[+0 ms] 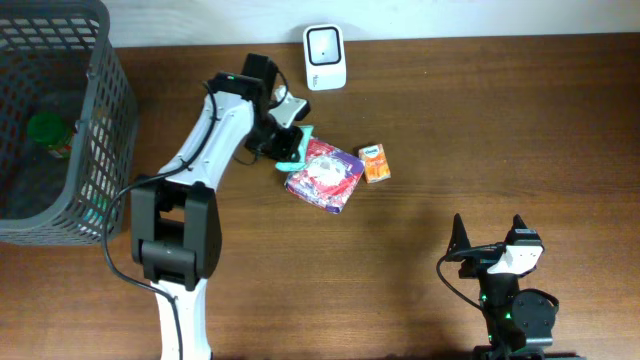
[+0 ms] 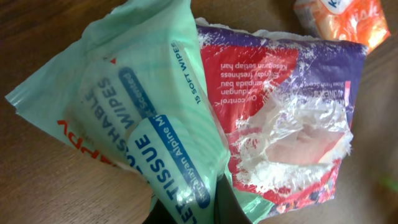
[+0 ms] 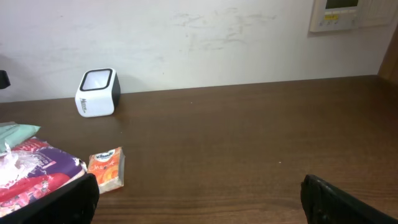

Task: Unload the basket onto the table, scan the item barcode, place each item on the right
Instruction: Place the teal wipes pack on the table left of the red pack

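Right claw (image 1: 490, 232), lower right of overhead: jaws wide, empty, well apart from goods. Left claw (image 1: 289, 149), centre-left: pinched narrow on wipes (image 2: 130, 118), green pack overlapping edge of purple pack (image 1: 325, 175). Orange packet (image 1: 375, 162) just beside. Scanner (image 1: 325, 57) top centre on tabletop (image 1: 500, 120). Barcode not seen on shown face. Best: lift wipes clear of purple pack, turn barcode side to scanner window, keep film flat.

Perhaps shop checkout: barcode scanner (image 1: 325, 44), basket (image 1: 104, 120)
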`<move>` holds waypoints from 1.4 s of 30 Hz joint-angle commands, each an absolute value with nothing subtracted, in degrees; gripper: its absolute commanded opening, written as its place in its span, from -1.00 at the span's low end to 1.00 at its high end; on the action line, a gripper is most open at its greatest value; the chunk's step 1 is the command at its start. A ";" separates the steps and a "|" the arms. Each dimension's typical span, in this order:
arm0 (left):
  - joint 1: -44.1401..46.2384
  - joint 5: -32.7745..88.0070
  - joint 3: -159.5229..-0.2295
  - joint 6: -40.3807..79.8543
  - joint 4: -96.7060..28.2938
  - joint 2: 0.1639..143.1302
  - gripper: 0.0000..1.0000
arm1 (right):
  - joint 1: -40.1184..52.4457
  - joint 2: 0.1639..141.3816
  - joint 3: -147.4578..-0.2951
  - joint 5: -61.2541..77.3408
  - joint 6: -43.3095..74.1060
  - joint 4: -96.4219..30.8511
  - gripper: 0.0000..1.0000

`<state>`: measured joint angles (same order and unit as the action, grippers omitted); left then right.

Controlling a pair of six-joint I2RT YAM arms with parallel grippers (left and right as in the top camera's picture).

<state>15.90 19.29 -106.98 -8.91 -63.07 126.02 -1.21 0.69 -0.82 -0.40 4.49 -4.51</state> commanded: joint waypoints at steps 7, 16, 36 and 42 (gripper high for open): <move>10.70 5.06 -106.67 -2.63 -65.63 125.91 -0.73 | -1.52 0.36 -0.32 -0.89 4.49 -4.67 0.97; 12.14 8.78 -109.78 -7.38 -66.70 125.89 0.63 | -1.52 0.36 -0.32 -0.89 4.49 -4.67 0.97; -27.57 5.87 -170.93 8.32 -96.73 124.90 0.98 | -1.52 0.36 -0.32 -0.89 4.49 -4.67 0.97; -35.29 3.62 -149.95 8.03 -94.28 124.92 1.00 | -1.52 0.36 -0.32 -0.89 4.49 -4.67 0.98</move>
<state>-31.73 4.89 -156.27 7.64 -95.42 125.23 -1.21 0.69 -0.82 -0.40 4.49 -4.51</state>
